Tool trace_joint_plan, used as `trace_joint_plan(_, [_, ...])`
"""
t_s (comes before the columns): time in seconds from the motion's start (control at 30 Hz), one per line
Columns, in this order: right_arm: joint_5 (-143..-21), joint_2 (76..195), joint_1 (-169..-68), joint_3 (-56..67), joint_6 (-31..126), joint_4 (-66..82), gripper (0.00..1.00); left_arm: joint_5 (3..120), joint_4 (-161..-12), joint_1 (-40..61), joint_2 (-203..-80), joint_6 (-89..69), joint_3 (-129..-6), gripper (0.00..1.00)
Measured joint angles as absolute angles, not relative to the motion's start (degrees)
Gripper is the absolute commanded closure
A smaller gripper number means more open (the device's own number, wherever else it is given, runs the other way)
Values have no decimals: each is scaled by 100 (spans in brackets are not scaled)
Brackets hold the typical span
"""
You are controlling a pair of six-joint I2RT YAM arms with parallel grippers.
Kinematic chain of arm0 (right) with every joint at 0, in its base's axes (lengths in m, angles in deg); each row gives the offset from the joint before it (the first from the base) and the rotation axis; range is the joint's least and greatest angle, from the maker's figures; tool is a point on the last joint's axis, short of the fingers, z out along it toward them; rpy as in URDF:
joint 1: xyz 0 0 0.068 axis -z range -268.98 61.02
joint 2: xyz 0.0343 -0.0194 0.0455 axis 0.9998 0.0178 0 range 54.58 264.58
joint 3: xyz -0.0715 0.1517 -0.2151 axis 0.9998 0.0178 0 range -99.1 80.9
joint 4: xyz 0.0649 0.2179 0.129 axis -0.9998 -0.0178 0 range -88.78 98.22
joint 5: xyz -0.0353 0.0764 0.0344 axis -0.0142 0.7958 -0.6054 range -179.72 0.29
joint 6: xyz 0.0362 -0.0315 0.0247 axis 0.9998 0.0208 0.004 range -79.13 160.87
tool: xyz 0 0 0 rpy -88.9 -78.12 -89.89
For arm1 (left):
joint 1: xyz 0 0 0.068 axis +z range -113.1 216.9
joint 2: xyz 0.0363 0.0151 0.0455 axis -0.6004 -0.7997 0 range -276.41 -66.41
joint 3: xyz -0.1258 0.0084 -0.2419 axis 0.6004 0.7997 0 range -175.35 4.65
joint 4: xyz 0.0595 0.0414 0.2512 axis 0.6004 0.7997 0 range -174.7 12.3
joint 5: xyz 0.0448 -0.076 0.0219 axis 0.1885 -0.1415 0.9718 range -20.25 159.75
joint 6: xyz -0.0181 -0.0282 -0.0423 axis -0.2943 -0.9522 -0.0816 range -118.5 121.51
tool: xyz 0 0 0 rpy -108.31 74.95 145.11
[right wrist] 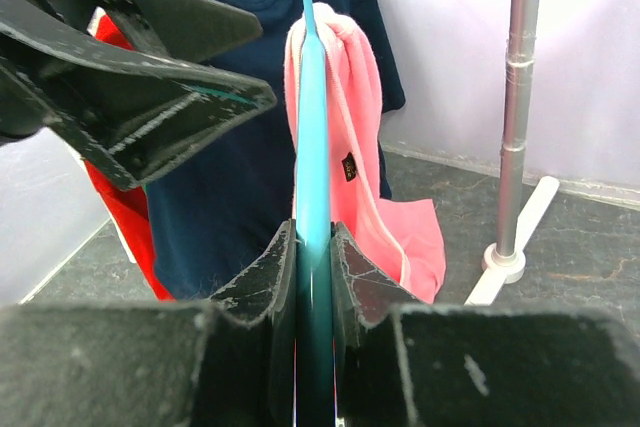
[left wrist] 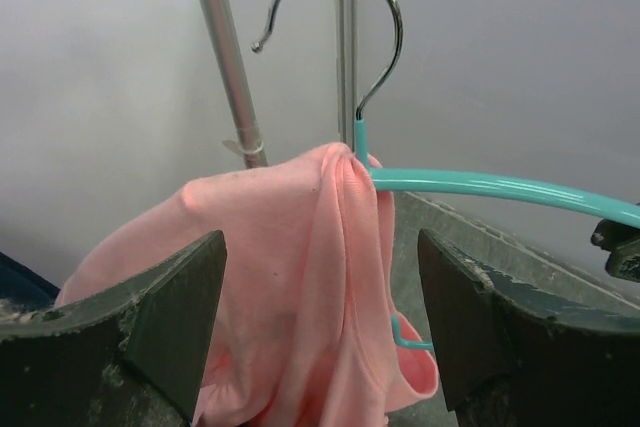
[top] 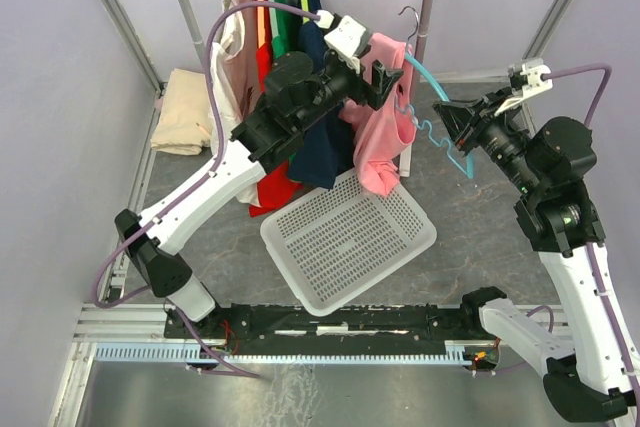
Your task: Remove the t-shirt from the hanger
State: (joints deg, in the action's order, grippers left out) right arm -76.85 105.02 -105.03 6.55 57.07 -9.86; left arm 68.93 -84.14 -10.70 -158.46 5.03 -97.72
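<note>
The right hand (right wrist: 313, 247) is clenched on the bare arm of the teal hanger (right wrist: 312, 127), lower centre of its wrist view. The left hand (left wrist: 320, 292) is released, jaws wide either side of the pink t-shirt (left wrist: 270, 247), which is bunched at the hanger's neck, mid-frame. One hanger arm looks freed. By my judgement the shirt must yet be gripped and drawn off the other.

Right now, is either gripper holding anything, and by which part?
The right gripper clamps the teal hanger by its bare arm. The left gripper is open around the pink t-shirt, holding nothing.
</note>
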Motion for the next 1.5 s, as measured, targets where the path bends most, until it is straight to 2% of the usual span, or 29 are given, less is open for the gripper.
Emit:
trace_joint_plan(0.2, [-7687, 10476, -10503, 655, 5701, -988, 98, 6817, -8423, -1070, -16203, 499, -9793, 24])
trace_joint_plan(0.3, [-7690, 10454, -10503, 655, 5699, -991, 98, 6817, -8348, -1070, -16397, 499, -9861, 31])
trace_joint_plan(0.47, [-7690, 10425, -10503, 655, 5699, -986, 98, 6839, -8307, -1070, -16443, 497, -9879, 50])
trace_joint_plan(0.57, [-7690, 10425, -10503, 655, 5699, -988, 98, 6856, -8315, -1070, -16443, 497, -9879, 57])
trace_joint_plan(0.73, [-7718, 10423, -10503, 655, 5668, -988, 98, 6882, -8320, -1070, -16439, 495, -9879, 84])
trace_joint_plan(0.8, [-7738, 10423, -10503, 655, 5646, -991, 98, 6915, -8320, -1070, -16439, 495, -9879, 89])
trace_joint_plan(0.9, [-7770, 10421, -10503, 655, 5635, -995, 98, 6965, -8320, -1070, -16434, 495, -9879, 90])
trace_joint_plan(0.97, [-7781, 10421, -10503, 655, 5616, -1002, 98, 6976, -8318, -1070, -16423, 495, -9879, 87])
trace_joint_plan(1.1, [-7810, 10390, -10503, 655, 5587, -1028, 98, 6961, -8320, -1070, -16380, 497, -9855, 61])
trace_joint_plan(1.2, [-7834, 10366, -10503, 655, 5572, -1036, 98, 6860, -8333, -1070, -16310, 497, -9789, 54])
trace_joint_plan(1.3, [-7840, 10362, -10503, 655, 5557, -1036, 98, 6731, -8379, -1070, -16216, 497, -9689, 59])
trace_joint_plan(1.43, [-7840, 10364, -10503, 657, 5554, -1039, 98, 6683, -8453, -1070, -16139, 499, -9614, 83])
trace_joint_plan(1.5, [-7840, 10364, -10503, 657, 5554, -1039, 98, 6690, -8477, -1070, -16139, 497, -9614, 91])
